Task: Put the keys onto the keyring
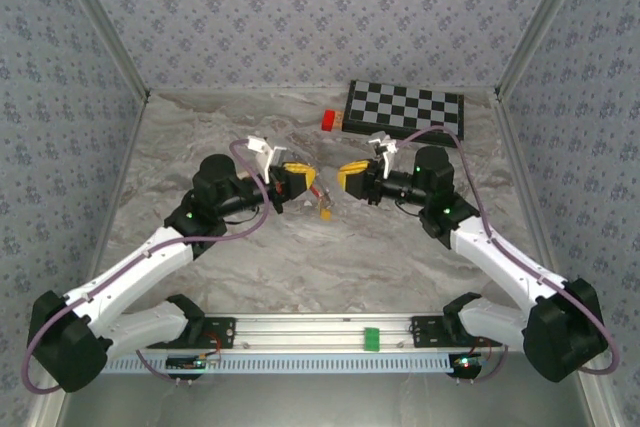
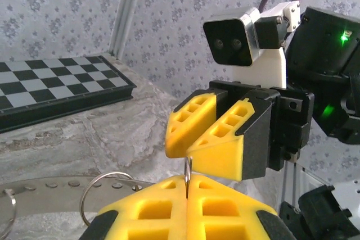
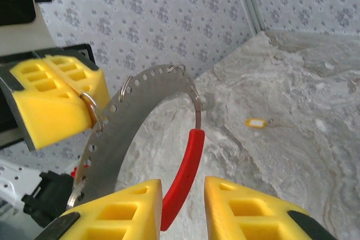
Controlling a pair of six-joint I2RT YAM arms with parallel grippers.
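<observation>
The keyring is a grey perforated band (image 3: 121, 133) with a red section (image 3: 188, 167), held up between the two arms. My left gripper (image 3: 90, 111) is shut on a small metal ring (image 3: 90, 104) threaded on that band. The ring shows edge-on between the left pads (image 2: 187, 175). My right gripper (image 3: 183, 189) is open. The red section hangs between its fingers against the left one, with a gap on the other side. One key with a yellow head (image 3: 256, 122) lies on the table beyond.
A folded chessboard (image 1: 405, 112) lies at the back right with a red block (image 1: 329, 120) beside it. Patterned walls close in the marble table on three sides. The right gripper (image 2: 180, 151) sits directly to the right of the left gripper (image 2: 187, 186), almost touching.
</observation>
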